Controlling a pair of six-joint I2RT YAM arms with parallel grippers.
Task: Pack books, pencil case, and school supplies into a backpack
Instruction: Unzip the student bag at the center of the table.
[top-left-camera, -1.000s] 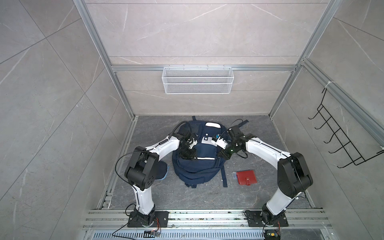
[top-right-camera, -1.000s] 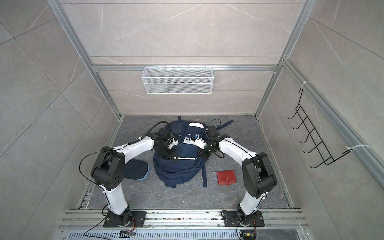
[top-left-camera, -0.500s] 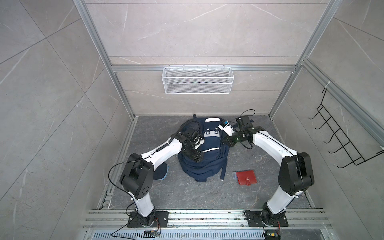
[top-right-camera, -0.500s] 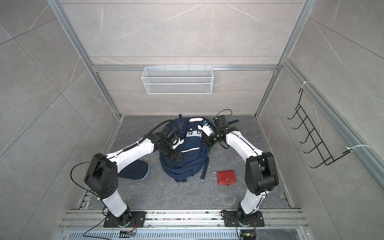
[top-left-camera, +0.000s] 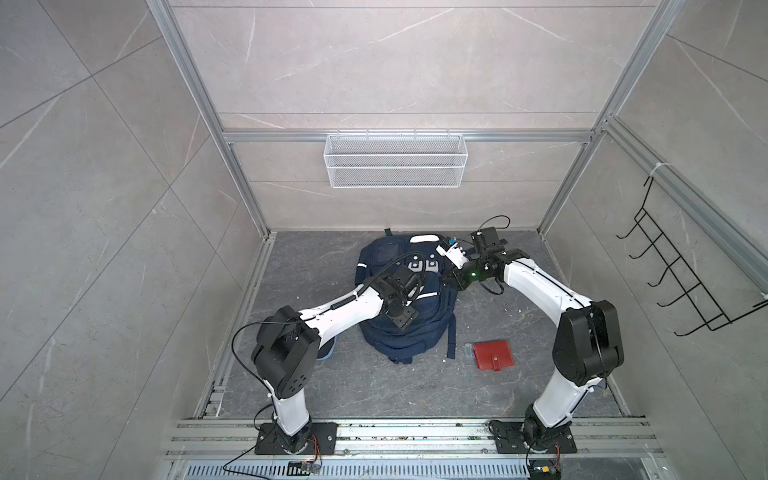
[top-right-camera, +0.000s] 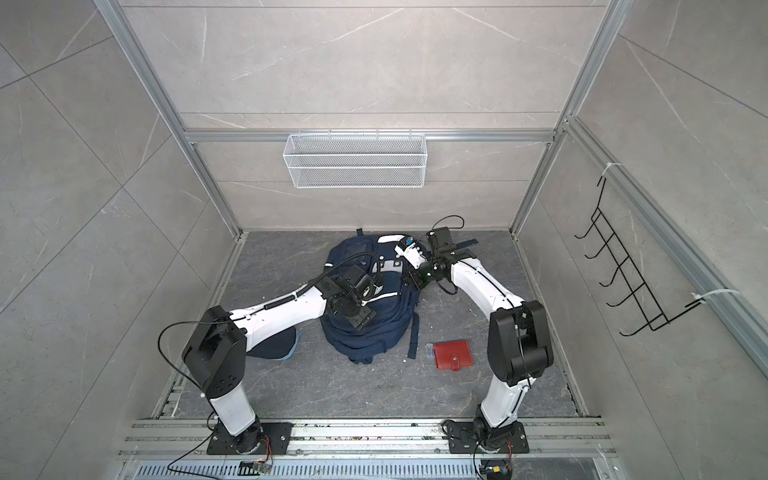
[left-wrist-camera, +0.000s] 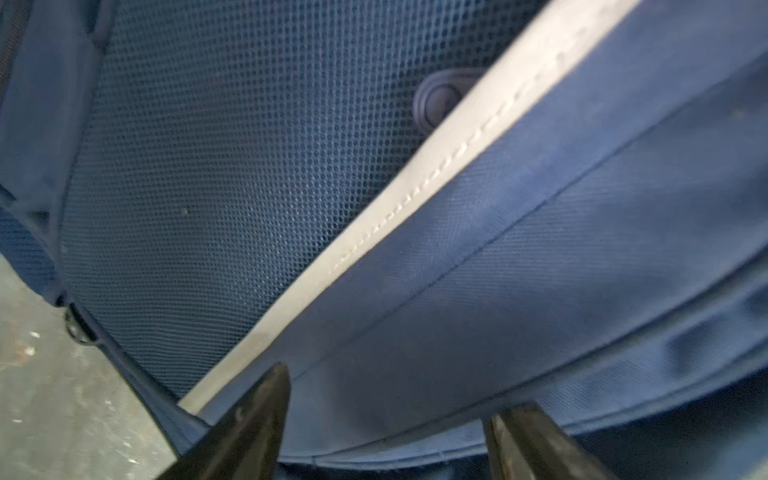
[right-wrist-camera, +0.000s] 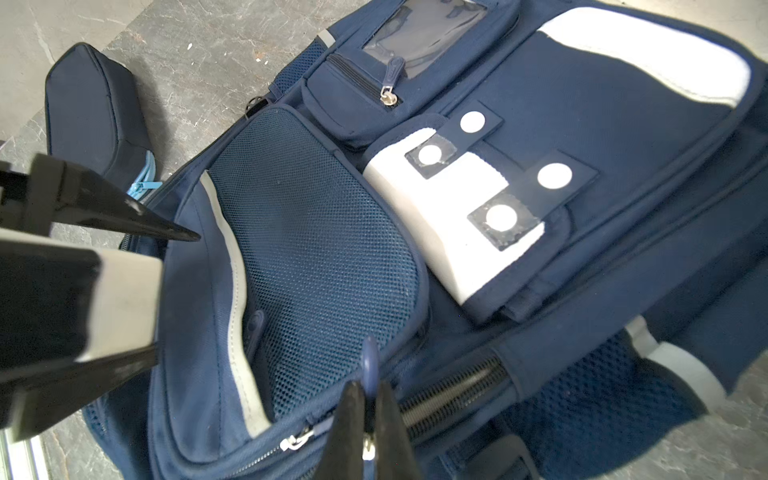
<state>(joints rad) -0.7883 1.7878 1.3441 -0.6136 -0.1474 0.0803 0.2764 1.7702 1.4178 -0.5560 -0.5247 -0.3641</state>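
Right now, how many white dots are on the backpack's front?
4 on the backpack: two dots on navy tabs, two on the white patch. Others may be hidden.

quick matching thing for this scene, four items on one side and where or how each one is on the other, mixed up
1. red case
2. pencil case
3. wire basket
4. right pincer

a. hung on the far wall
b. shut on a zipper pull of the backpack
c. navy with a light-blue zip
d. on the floor beside a small clear piece

Pairs: 1-d, 2-c, 3-a, 4-b
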